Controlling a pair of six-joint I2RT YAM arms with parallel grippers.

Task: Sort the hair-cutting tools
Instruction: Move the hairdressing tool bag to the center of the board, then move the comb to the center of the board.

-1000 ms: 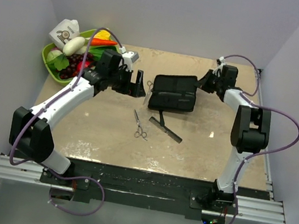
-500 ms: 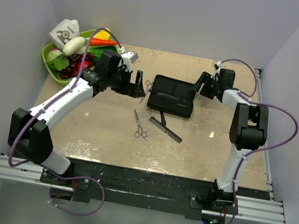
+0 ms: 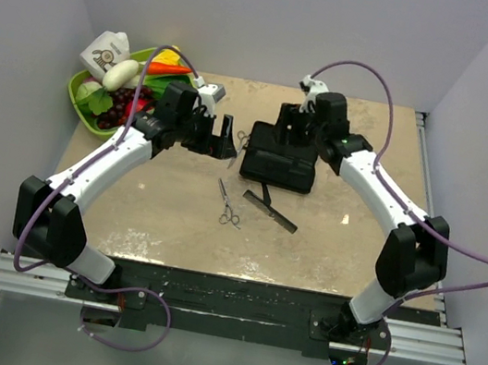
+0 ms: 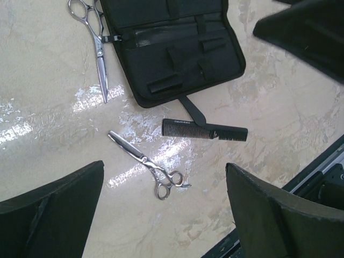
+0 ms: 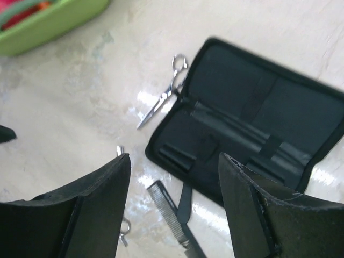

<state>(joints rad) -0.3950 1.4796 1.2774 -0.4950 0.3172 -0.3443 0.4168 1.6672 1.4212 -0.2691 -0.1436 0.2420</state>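
Note:
A black case [image 3: 281, 159] lies opened flat at mid-table. One pair of silver scissors [image 3: 243, 140] lies against its left edge, also in the left wrist view [image 4: 98, 40] and the right wrist view [image 5: 164, 97]. The other scissors [image 3: 228, 204] lie in front, seen closer from the left wrist [image 4: 148, 164]. The black comb [image 3: 269, 211] rests beside them, below the case [image 4: 204, 130] [image 5: 172, 215]. My left gripper [image 3: 229, 137] hovers open left of the case, holding nothing [image 4: 164, 167]. My right gripper [image 3: 284, 124] hangs open above the case's back edge, empty [image 5: 174, 158].
A green tray [image 3: 84, 104] of toy fruit and vegetables with a small carton [image 3: 106, 52] stands at the back left; its rim shows in the right wrist view [image 5: 48, 24]. A black strap [image 4: 192, 109] trails from the case toward the comb. Walls close in on three sides.
The open case has settled flat on the table. My right gripper has opened, let go of the case and swung left from the case's right edge to above it. The left arm stayed still.

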